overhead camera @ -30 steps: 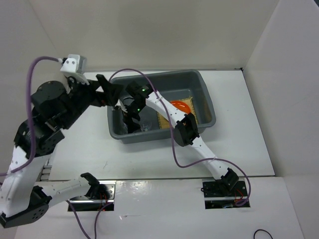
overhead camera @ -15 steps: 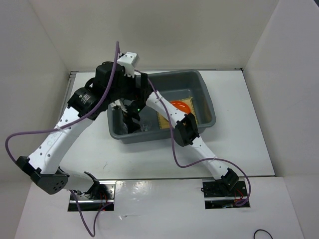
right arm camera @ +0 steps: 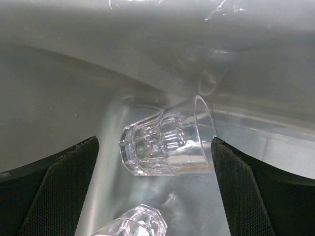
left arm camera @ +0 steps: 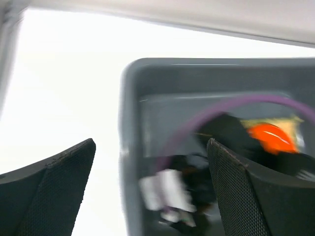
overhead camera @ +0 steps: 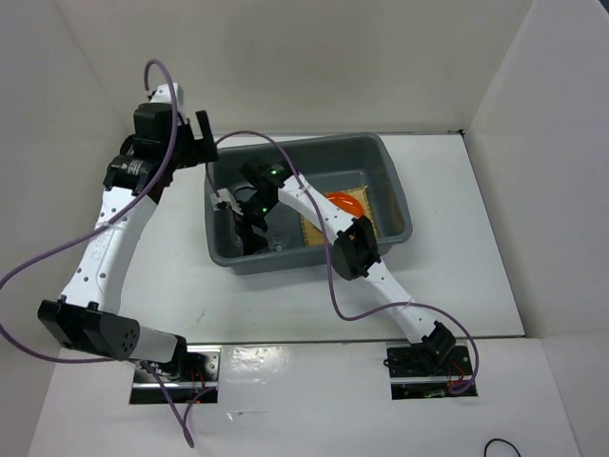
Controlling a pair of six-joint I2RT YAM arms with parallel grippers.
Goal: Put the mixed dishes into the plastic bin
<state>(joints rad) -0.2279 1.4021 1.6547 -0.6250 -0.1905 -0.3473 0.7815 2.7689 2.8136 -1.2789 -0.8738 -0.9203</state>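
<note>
White table (overhead camera: 457,248), white walls. The left arm stretches up beside the plastic bin's (overhead camera: 393,181) far-left corner, left gripper (left arm camera: 151,142) spread, empty. The right arm dips into the smooth grey tub, right gripper (right arm camera: 155,147) spread either side of a faceted clear cup (right arm camera: 167,142) lying sideways. Rightward, the orange plate (overhead camera: 344,202) rests on the woven yellow mat (overhead camera: 369,211).

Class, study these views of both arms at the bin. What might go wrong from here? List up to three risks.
1. The clear cup lies on its side between the fingers of the open right pincer; nudged, it may roll away.
2. A second cup lies close by and might get knocked.
3. The open left pincer hangs near the purple cable by the rim of the bin and may snag it.
</note>
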